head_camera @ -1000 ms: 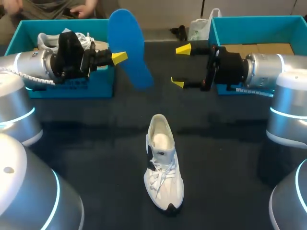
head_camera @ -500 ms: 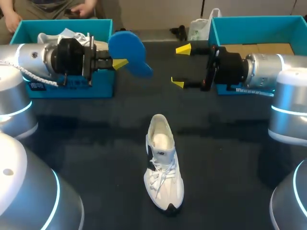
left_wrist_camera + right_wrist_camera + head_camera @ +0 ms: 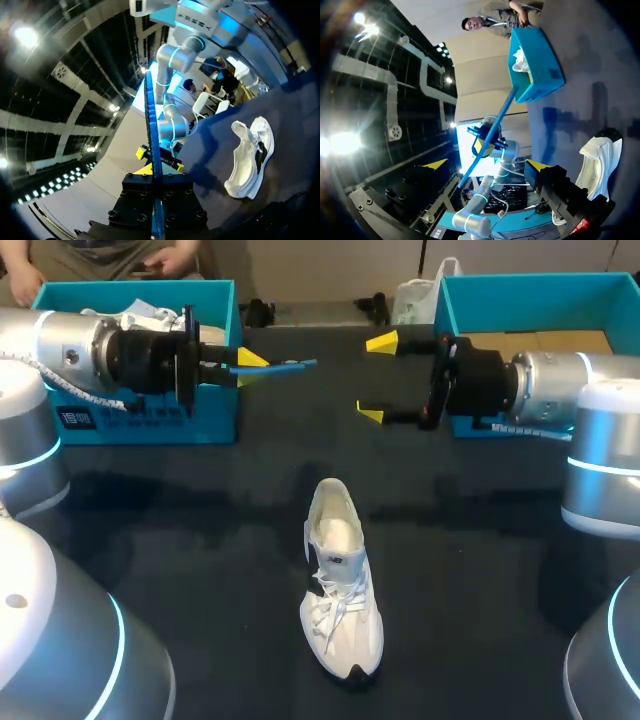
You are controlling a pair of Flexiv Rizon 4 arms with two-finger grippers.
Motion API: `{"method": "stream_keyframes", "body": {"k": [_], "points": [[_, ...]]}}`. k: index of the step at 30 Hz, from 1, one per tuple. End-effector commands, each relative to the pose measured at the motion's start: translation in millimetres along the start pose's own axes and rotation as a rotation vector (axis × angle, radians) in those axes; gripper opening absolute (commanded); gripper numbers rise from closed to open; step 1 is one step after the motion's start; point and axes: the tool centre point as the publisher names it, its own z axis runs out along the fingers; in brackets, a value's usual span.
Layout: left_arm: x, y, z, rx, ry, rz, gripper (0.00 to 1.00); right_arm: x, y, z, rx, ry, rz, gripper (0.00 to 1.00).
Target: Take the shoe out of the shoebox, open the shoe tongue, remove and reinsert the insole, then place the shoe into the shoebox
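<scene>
Head view: white shoe (image 3: 340, 585) out at table (image 3: 200, 540) middle, seemingly opened; blue insole (image 3: 275, 367) removed, pinched in left gripper (image 3: 248, 365); right gripper (image 3: 377, 378) spread, empty. Reinsertion, boxing remain.

Matt cloth, card and foam beside satin metal

The white sneaker (image 3: 340, 590) has a soft cloth upper and cord laces. The thin blue insole (image 3: 275, 367) looks like dull foam. The left shoebox (image 3: 150, 425) and right shoebox (image 3: 530, 290) are matt teal cardboard on a dark, matt counter (image 3: 180, 540). The left arm (image 3: 60, 350) and right arm (image 3: 560, 385) are smooth silver metal. The left claw (image 3: 250, 365) and right claw (image 3: 376, 378) are black plastic with smooth yellow tips.
</scene>
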Motion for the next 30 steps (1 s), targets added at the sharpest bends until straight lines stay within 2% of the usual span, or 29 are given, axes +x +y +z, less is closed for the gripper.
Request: {"method": "stream_keyframes", "body": {"k": [1,4,6,7,13,22,30], "points": [[0.2,-2.1,0.1,-0.011,0.007,0.077,0.00,-0.4,-0.2,1.0,-0.001,-0.002,0.001,1.00],[1.3,-0.7,3.0,-0.008,0.006,0.114,0.00,-0.4,-0.2,1.0,-0.001,-0.002,0.001,1.00],[1.7,3.4,6.4,-0.042,0.003,0.118,0.00,-0.4,-0.2,1.0,-0.001,-0.002,0.001,1.00],[2.5,3.9,7.4,-0.026,-0.014,0.146,0.00,-0.4,-0.2,1.0,-0.001,-0.002,0.001,1.00],[11.1,2.5,10.8,-0.117,-0.039,0.259,0.00,-0.4,-0.2,1.0,-0.001,-0.002,0.001,1.00],[16.9,7.0,24.9,-0.256,0.000,0.408,0.00,-0.7,0.8,2.8,0.013,-0.025,-0.021,1.00],[16.3,15.3,27.8,-0.271,0.018,0.455,0.00,-10.2,-14.8,14.1,0.055,-0.103,-0.132,1.00]]}}
